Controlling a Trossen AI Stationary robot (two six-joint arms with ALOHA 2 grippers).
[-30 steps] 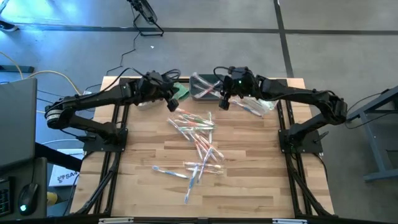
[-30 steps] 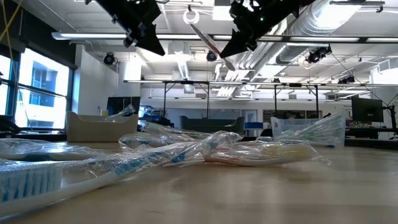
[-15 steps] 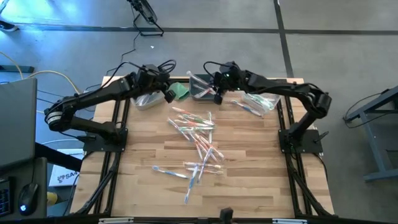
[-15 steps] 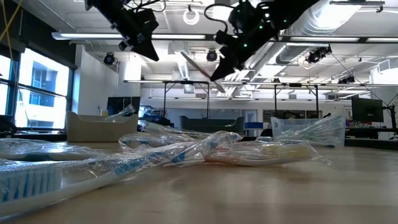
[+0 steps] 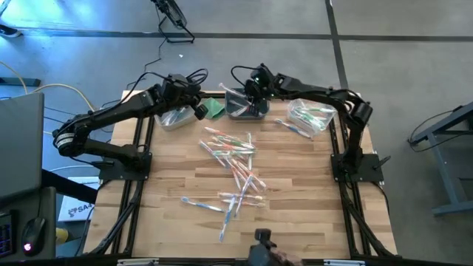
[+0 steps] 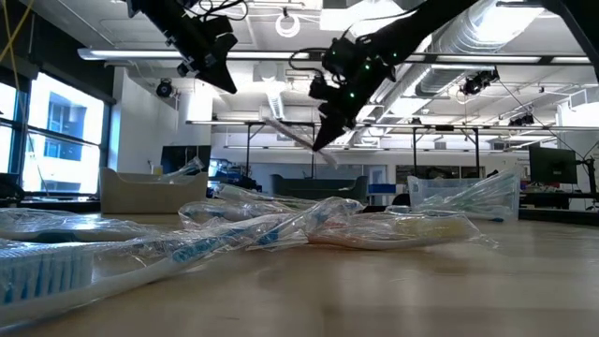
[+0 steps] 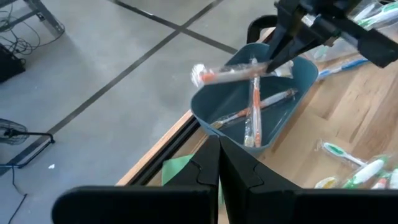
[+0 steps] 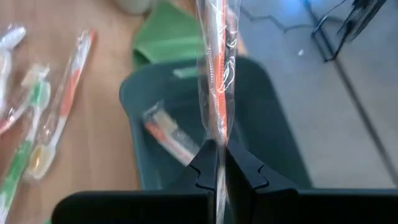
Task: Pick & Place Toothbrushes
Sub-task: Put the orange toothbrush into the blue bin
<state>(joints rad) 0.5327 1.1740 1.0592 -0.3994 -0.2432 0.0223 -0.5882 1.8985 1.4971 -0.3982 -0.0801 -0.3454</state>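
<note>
An orange toothbrush in a clear wrapper point(image 7: 239, 72) hangs over the dark teal bin point(image 7: 205, 121) at the table's far middle, with my right gripper point(image 8: 216, 152) shut on it. The bin holds a few orange toothbrushes point(image 7: 255, 109). My left gripper point(image 7: 219, 158) is shut and holds nothing; it hovers left of that bin, above the green cloth point(image 5: 215, 108). Several more toothbrushes point(image 5: 233, 159) lie loose on the wooden table's middle. My right gripper pinches the wrapped toothbrush near its handle end point(image 8: 214, 134) between its two fingers. The fingers slant down from the table's right. The toothbrush juts out beyond the fingertips, roughly level, with its head end point(image 7: 200, 75) free, lifted clear above the teal bin.
A clear bin point(image 5: 173, 117) stands at the far left and another clear bin point(image 5: 311, 118) with toothbrushes at the far right. Both arms cross the table's far part. The near half of the table point(image 5: 295, 214) has free room.
My right gripper has gone toward the table's left and down, carrying the orange toothbrush from beside the right clear bin to over the teal bin, and has tipped further down. My left gripper has swung a little toward the far edge, still shut.
</note>
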